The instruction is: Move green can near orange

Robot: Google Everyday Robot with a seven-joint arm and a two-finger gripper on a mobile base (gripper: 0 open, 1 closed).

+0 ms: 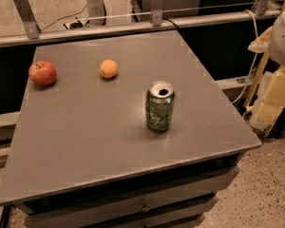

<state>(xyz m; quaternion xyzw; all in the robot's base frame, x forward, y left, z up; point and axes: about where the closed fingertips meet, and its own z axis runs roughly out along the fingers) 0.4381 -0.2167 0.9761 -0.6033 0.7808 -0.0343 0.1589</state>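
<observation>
Camera view: can [160,109] stands upright centre-right on table [85,141], well apart from orange [109,69]. Gripper partly in frame at right edge, open and empty. Move not started.

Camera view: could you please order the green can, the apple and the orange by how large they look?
1. green can, though it stands nearest the camera.
2. apple.
3. orange, clearly smaller than the apple, at similar depth.
The gripper is partly in view at the right edge.
</observation>
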